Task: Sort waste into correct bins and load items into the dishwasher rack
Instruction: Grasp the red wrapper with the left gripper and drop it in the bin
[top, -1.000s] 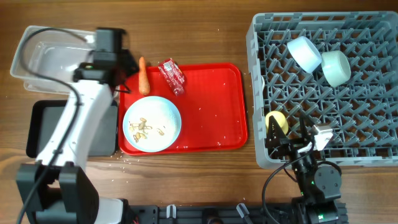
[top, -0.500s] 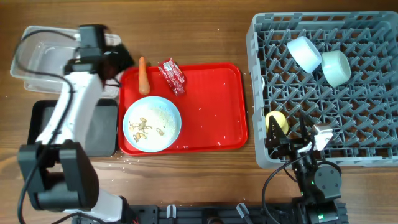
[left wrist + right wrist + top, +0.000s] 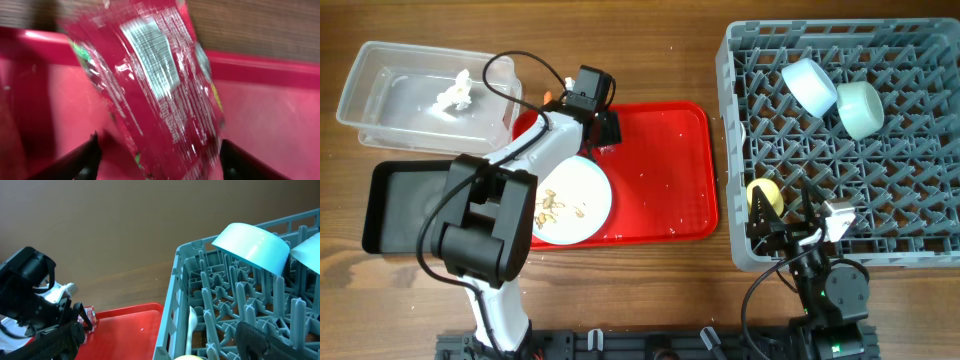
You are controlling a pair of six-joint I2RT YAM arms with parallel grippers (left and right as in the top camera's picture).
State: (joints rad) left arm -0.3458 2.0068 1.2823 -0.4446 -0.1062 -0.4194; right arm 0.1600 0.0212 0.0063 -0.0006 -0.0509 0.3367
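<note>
In the left wrist view the red printed snack wrapper [image 3: 150,85] lies on the red tray between the open fingers of my left gripper [image 3: 160,160]. Overhead, that gripper [image 3: 602,122] hangs over the tray's back left corner and covers the wrapper. My left arm hides the carrot. A crumpled white tissue [image 3: 453,95] lies in the clear tub [image 3: 380,70]. The light blue plate [image 3: 582,195] holds pale food scraps [image 3: 552,206]. My right gripper [image 3: 800,228] stands open at the front edge of the grey rack [image 3: 735,130], empty.
The black tray [image 3: 405,205] sits left of the red tray [image 3: 660,170]. In the rack are a light blue bowl [image 3: 808,85], a pale green bowl [image 3: 860,108], a yellow cup [image 3: 765,195] and a white spoon [image 3: 191,325].
My left gripper has opened and swung right from the clear tub to the wrapper on the red tray. The tissue now lies in the tub. The right arm has not moved.
</note>
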